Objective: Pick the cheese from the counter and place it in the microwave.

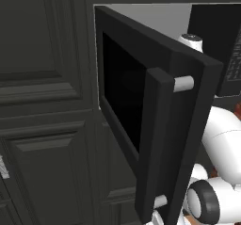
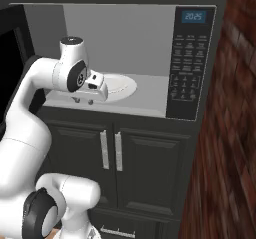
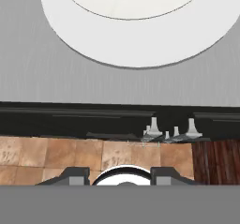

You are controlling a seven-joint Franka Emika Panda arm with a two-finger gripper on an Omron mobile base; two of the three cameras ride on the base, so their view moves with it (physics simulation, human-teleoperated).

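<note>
Gripper: the fingers [image 3: 78, 177] stand wide apart with bare space between them, so the gripper [image 2: 83, 100] has hold of nothing; it points down near the microwave's front edge.
Cheese: I cannot tell where it lies; it is not between the fingers. It should be light and fairly firm, with faces that might slip or dent under a hard squeeze. Best hold is low across the thick rind end, pads square to the flattest sides, clear of the thin tip, which could crumble or turn.
Plate: white, round and bare where visible, just beyond the gripper; probably level, though the arm hides part of it in the right base view. Its middle would suit the cheese.
Microwave [image 2: 150, 90]: open-fronted around and behind the plate, with a grey floor and, apart from the plate, no food in the visible part.
Door [image 1: 164, 45]: swung open on the left of the gripper, leaving the mouth accessible; a wide elbow could knock it.
Keypad [image 2: 187, 68]: well to the right of the gripper, under a lit blue display [image 2: 193, 16].
Cabinets [image 2: 150, 168]: below the gripper, doors shut, contents unknown.
</note>
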